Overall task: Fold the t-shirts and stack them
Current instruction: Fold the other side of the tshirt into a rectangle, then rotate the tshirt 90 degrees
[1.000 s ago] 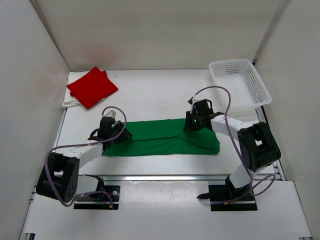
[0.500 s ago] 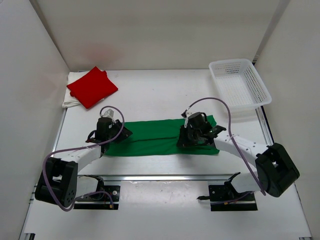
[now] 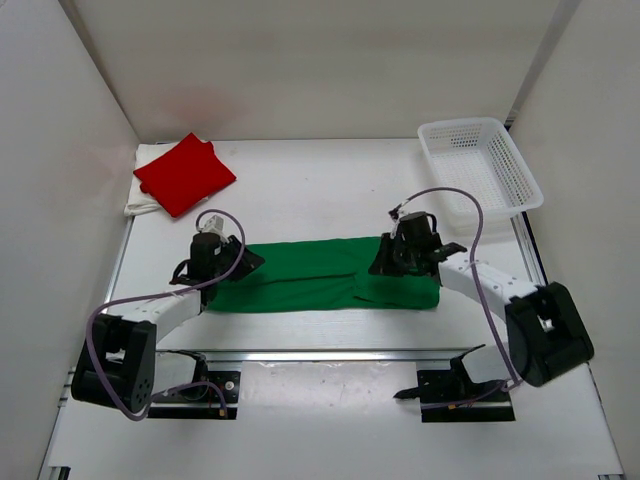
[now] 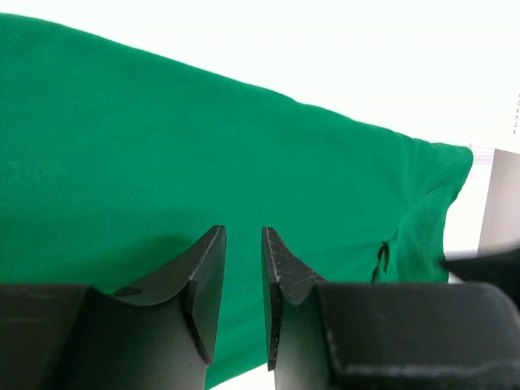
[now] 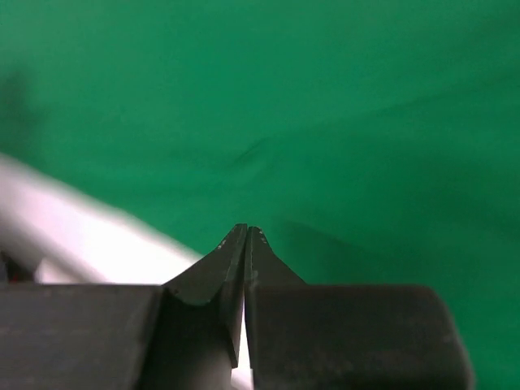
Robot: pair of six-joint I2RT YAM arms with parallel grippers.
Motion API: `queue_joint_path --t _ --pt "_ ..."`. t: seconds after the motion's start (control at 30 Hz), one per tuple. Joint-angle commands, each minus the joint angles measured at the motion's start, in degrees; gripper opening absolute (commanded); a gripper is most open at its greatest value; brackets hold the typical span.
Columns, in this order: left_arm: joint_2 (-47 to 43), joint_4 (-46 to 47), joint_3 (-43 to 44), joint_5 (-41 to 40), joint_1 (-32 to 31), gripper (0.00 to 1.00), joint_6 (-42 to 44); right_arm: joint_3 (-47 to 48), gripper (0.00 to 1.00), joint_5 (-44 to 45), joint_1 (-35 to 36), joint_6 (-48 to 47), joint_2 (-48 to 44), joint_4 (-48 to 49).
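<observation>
The green t-shirt (image 3: pixel 310 277) lies as a long folded strip across the near middle of the table, and it fills the left wrist view (image 4: pixel 203 146) and the right wrist view (image 5: pixel 325 106). My left gripper (image 3: pixel 248 264) hangs over its left end, open by a narrow gap (image 4: pixel 242 237) with nothing between the fingers. My right gripper (image 3: pixel 385 266) is over the strip's right part, shut (image 5: pixel 246 231) with no cloth in it. The folded red t-shirt (image 3: pixel 185 172) rests on the cream-white t-shirt (image 3: pixel 143 190) at the back left.
A white mesh basket (image 3: pixel 482 165) stands at the back right, close to the right wall. White walls close in the table on the left, back and right. Both arm bases sit at the near edge.
My right gripper has moved a little over the shirt's right part. My left gripper has risen slightly.
</observation>
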Motion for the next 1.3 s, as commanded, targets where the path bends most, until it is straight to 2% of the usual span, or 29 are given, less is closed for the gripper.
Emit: queue_joint_path --t 0.0,0.13,0.2,0.23,0.3,0.33,0.37,0.4,0.43,0.47,0.5,0.53,0.57,0.6,0.63,0.73,0.77,0.83,0.87,0.93,0.97,1.03,1.07,1.2,1.27 --pt "0.6 1.8 1.0 1.7 -1.6 0.35 -0.6 4.0 0.00 7.7 -3.7 -3.0 9.1 5.5" --pt "-1.7 -0.9 2.1 -0.6 -6.4 0.37 1.4 10.4 0.00 9.7 -7.3 -3.8 19.4 6.5" --pt "-1.9 -1.5 2.3 -0.2 -8.2 0.38 1.9 15.9 0.00 7.9 -7.8 -4.4 27.6 4.4" --pt "-1.7 -1.9 2.7 0.4 -8.4 0.38 1.9 21.2 0.00 7.2 -7.3 -4.8 30.2 3.5" --pt "-2.5 -2.8 2.2 2.0 -8.3 0.38 2.0 33.1 0.00 5.4 -7.2 -6.0 41.6 -2.4" --pt "-3.0 -3.5 2.4 2.1 -8.1 0.39 1.9 44.3 0.00 4.0 -7.1 -6.9 44.9 -4.8" --pt "-4.3 -3.8 1.7 2.3 -7.4 0.38 2.3 57.3 0.00 2.6 -6.8 -7.8 52.1 -9.4" --pt "-6.1 -5.1 1.3 2.0 -6.8 0.40 2.7 74.3 0.00 1.4 -6.4 -9.2 60.0 -16.5" --pt "-6.6 -6.1 1.1 1.9 -6.2 0.40 3.2 84.1 0.00 0.8 -5.7 -9.7 64.1 -20.6" --pt "-8.1 -7.1 0.4 1.9 -5.8 0.40 3.8 106.5 0.00 0.5 -4.5 -10.6 73.7 -29.3" --pt "-9.6 -8.1 -0.2 1.6 -5.2 0.41 3.8 120.3 0.00 -1.5 -4.4 -9.4 79.7 -32.6" --pt "-10.5 -8.8 -0.6 1.2 -4.9 0.41 3.9 114.6 0.03 -3.4 -4.7 -7.8 73.0 -26.1" --pt "-11.1 -9.6 -1.1 1.2 -4.6 0.41 4.3 104.4 0.07 -8.0 -4.6 -7.1 69.2 -23.4" --pt "-11.2 -9.8 -1.2 1.6 -4.7 0.41 4.1 97.6 0.12 -7.3 -4.3 -9.0 62.7 -20.6" --pt "-11.1 -10.0 -1.0 1.6 -5.1 0.41 4.3 95.2 0.23 -4.4 -3.1 -10.5 57.1 -20.6" --pt "-10.6 -10.2 -0.9 1.1 -6.2 0.42 4.9 84.1 0.39 -2.5 -0.4 -15.3 45.0 -20.6" --pt "-10.5 -10.2 -0.8 1.1 -6.2 0.42 5.0 77.4 0.40 -2.8 0.3 -15.6 42.5 -19.9" --pt "-10.8 -10.2 -1.2 1.1 -5.0 0.43 5.1 58.3 0.40 -4.8 0.6 -13.1 32.0 -12.5" --pt "-11.2 -10.2 -1.1 1.2 -4.2 0.43 5.7 53.1 0.40 -5.2 0.8 -12.2 29.0 -9.8" --pt "-11.2 -10.2 -0.5 1.6 -1.8 0.43 6.2 34.3 0.38 -6.3 2.2 -8.2 20.1 1.9" --pt "-11.4 -11.6 0.1 2.4 -0.9 0.42 6.7 30.9 0.38 -6.4 4.1 -5.9 17.3 6.0" --pt "-11.4 -12.5 1.5 2.7 -0.3 0.44 8.1 21.4 0.37 -6.6 7.8 -1.7 16.9 11.1" --pt "-11.1 -13.2 2.3 2.5 -0.5 0.43 8.1 20.3 0.38 -7.0 9.1 -1.1 17.6 14.6" --pt "-10.4 -14.0 3.8 3.4 -1.0 0.44 8.9 19.9 0.43 -4.1 14.1 2.0 22.1 17.5" --pt "-11.9 -13.7 3.3 3.2 -0.3 0.44 8.6 20.9 0.48 -2.8 15.4 3.1 25.5 17.8"
